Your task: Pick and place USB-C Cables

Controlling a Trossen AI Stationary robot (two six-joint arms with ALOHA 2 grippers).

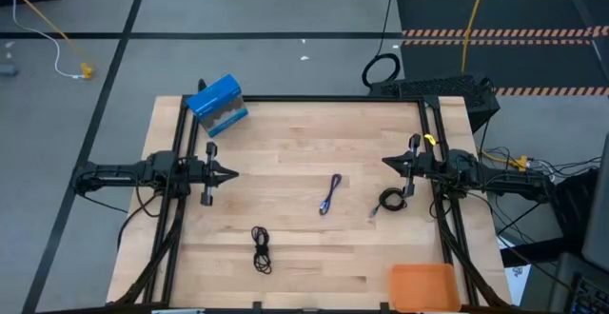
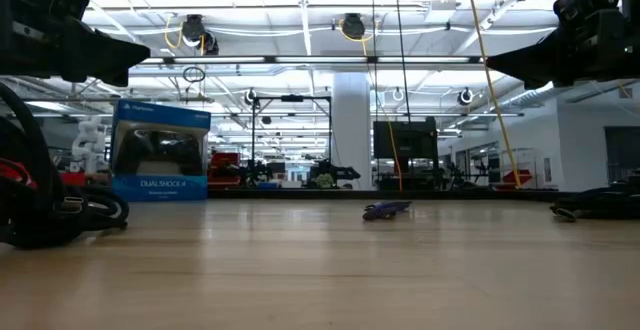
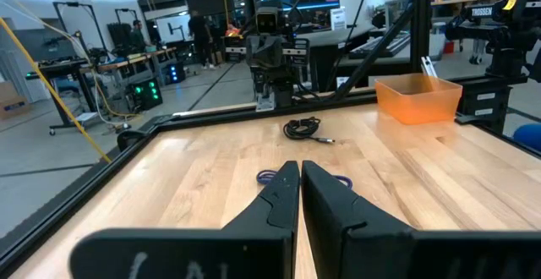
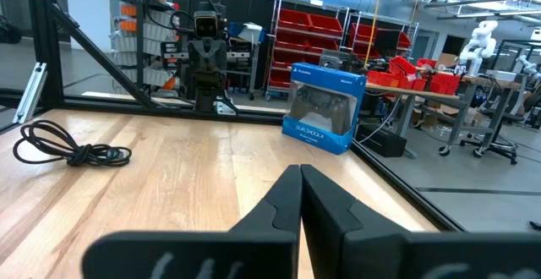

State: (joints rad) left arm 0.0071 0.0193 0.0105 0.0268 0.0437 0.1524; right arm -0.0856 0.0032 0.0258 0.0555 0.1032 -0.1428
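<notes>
The blue box [image 2: 160,150] is showing "DUALSHOCK 4". The left gripper [image 1: 228,173] and right gripper [image 1: 387,162] are hovering at the sides, fingers pressed together, holding nothing.

The bench [image 1: 295,162] is showing light brown wood with thin stripes, and a black frame is running around it. Two USB-C cables are looking black: one [image 1: 262,250] near the front edge and one [image 1: 391,200] by the right arm. The third cable [image 1: 329,195] is looking purple-blue. The game controller box [image 1: 217,105] is showing bright blue with white letters. The bin [image 1: 424,286] is glowing orange. Both end effectors, left [image 1: 228,173] and right [image 1: 388,162], are looking black. The floor is showing grey with an orange-and-white striped band [image 1: 500,34].
</notes>
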